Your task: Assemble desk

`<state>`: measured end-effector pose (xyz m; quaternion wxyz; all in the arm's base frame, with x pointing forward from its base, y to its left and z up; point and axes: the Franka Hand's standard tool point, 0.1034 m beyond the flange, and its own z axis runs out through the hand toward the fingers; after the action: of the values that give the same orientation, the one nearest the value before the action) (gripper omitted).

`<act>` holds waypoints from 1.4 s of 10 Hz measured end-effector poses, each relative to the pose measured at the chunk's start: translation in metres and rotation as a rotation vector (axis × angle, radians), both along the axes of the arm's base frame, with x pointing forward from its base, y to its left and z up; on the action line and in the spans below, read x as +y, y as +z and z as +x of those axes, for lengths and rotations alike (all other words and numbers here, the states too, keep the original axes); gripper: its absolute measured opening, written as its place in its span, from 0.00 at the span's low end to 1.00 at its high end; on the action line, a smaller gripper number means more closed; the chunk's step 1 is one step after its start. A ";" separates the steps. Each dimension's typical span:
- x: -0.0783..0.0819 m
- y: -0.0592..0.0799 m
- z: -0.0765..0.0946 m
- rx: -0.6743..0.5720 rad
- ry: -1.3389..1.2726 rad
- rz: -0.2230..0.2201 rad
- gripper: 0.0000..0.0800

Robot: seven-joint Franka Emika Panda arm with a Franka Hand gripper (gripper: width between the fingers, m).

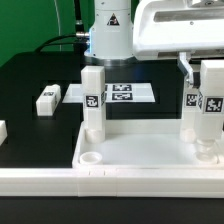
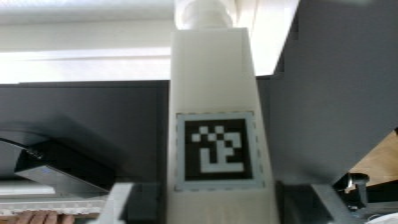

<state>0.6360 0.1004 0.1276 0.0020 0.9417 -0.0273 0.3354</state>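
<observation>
The desk top (image 1: 140, 150) is sitting on the tabletop (image 1: 30, 70), carrying three upright legs: two free legs (image 1: 93, 100) and a held leg (image 1: 212, 100) that the end effector (image 2: 222, 200) is clenching. A fourth leg (image 1: 47, 99) is lying outside it.

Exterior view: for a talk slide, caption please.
Gripper holds a leg upright on the desk top; two other standing legs, one loose leg on table.

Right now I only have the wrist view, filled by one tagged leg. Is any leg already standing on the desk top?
Observer: Yes, a standing leg is upright in a corner of the desk top, on the exterior view's left.
Operator: And mine?
Observer: The tool grips the held leg upright over the corner on the exterior view's right.
Operator: Any spares?
Observer: One loose leg lies on the black table, beside the marker board.
</observation>
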 end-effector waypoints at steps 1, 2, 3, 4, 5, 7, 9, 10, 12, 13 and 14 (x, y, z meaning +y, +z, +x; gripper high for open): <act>0.001 -0.001 0.001 0.001 0.002 -0.001 0.36; 0.003 -0.001 0.004 -0.002 0.004 -0.001 0.36; 0.003 -0.002 0.007 -0.004 0.006 -0.002 0.36; 0.001 -0.003 0.009 -0.005 0.007 -0.007 0.36; -0.001 -0.005 0.009 -0.002 0.006 -0.010 0.36; 0.000 -0.008 0.008 0.001 0.007 -0.012 0.36; -0.001 -0.010 0.007 0.004 0.008 -0.013 0.36; 0.000 -0.010 0.007 0.001 0.008 -0.014 0.36; 0.000 -0.010 0.007 0.000 0.009 -0.014 0.36; 0.000 -0.010 0.008 -0.002 0.009 -0.015 0.36; 0.000 -0.010 0.008 -0.002 0.009 -0.015 0.36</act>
<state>0.6435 0.1006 0.1178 0.0073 0.9415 -0.0206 0.3364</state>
